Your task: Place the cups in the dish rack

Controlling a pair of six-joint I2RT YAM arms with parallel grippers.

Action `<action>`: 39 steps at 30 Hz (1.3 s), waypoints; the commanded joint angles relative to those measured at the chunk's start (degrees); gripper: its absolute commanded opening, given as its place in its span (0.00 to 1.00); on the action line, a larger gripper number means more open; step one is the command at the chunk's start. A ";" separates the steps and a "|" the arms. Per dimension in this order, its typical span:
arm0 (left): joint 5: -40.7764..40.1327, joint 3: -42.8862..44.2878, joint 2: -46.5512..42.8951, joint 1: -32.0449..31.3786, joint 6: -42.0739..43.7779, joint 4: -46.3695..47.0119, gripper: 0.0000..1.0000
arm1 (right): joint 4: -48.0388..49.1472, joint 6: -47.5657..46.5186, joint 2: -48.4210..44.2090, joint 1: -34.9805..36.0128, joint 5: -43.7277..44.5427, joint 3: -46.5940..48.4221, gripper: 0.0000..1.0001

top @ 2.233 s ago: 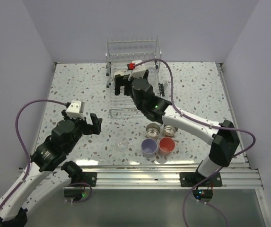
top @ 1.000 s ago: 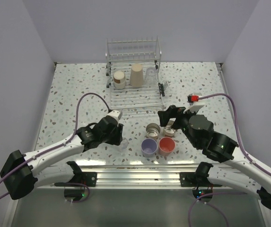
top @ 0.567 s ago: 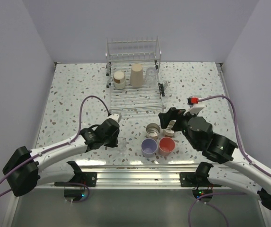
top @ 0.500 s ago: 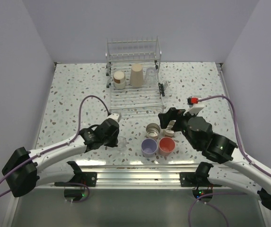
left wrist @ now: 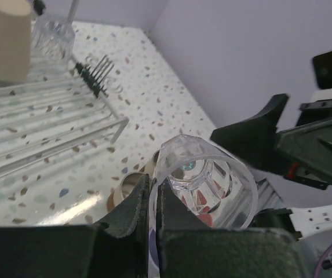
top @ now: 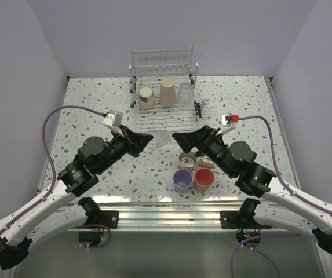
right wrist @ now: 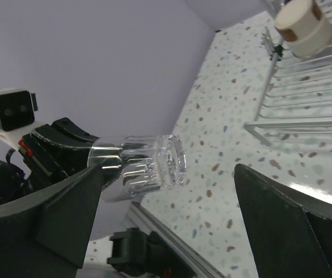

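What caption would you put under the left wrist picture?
Left gripper pinching the rim of a clear cup, dish rack behind.

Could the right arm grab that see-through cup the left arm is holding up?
Probably yes. The right gripper is wide open and aimed at the clear cup, with only air between them. The left gripper pinches just the rim, so the cup's base end sticks out free.

Three cups (top: 167, 91) in dish rack (top: 166, 124)

We can read no text, label, brand, number or sign on anything in these views.
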 commanded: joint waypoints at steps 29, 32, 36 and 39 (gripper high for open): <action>2.34 -29.86 -3.95 2.49 -19.47 72.49 0.00 | 28.05 18.26 12.32 0.06 -10.32 1.45 0.97; 2.60 -28.99 -5.89 2.49 -18.33 69.77 0.00 | 21.32 17.30 11.96 0.06 -7.94 3.45 0.97; 1.64 -28.54 -7.82 2.41 -16.92 66.69 0.00 | 18.55 16.77 12.93 0.06 -7.84 4.88 0.97; 1.37 -29.07 -6.95 2.49 -17.01 67.21 0.00 | 21.01 17.47 14.33 0.06 -9.69 4.96 0.96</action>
